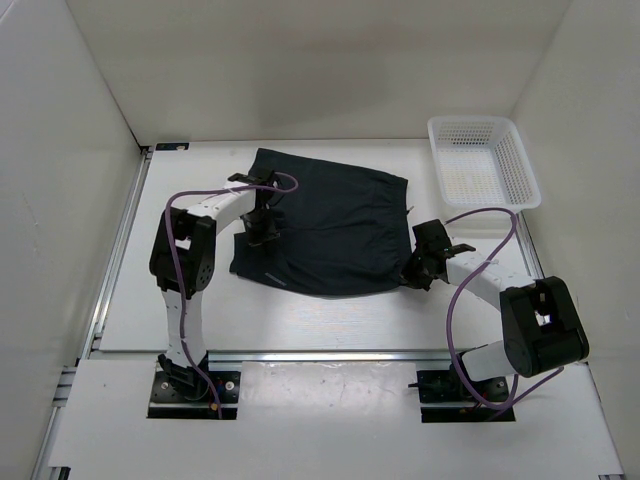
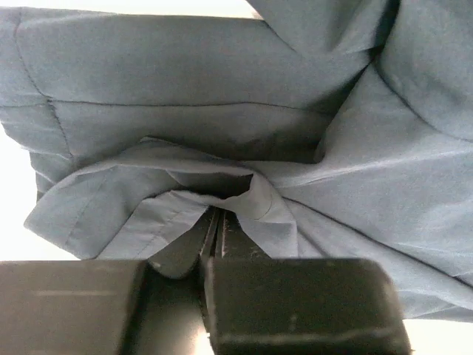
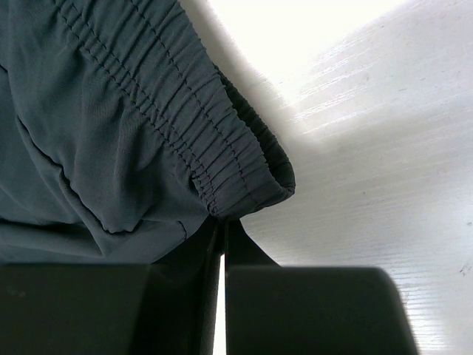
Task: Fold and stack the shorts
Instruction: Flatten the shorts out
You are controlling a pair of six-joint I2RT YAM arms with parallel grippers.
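Dark shorts (image 1: pixel 335 235) lie spread at the centre of the bench (image 1: pixel 330 320), first fold apparently starting: left claw (image 1: pixel 262 228) pinched shut on a leg hem at nine o'clock, right claw (image 1: pixel 418 270) clamping the waistband corner at four; next likely needs a matched lift

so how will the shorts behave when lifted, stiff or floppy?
Likely floppy: the shorts bunch into soft folds at the left pincer. Probably light; the thin fabric should sag between grips. The gathered waistband at the right pincer looks thicker, so may slip less.
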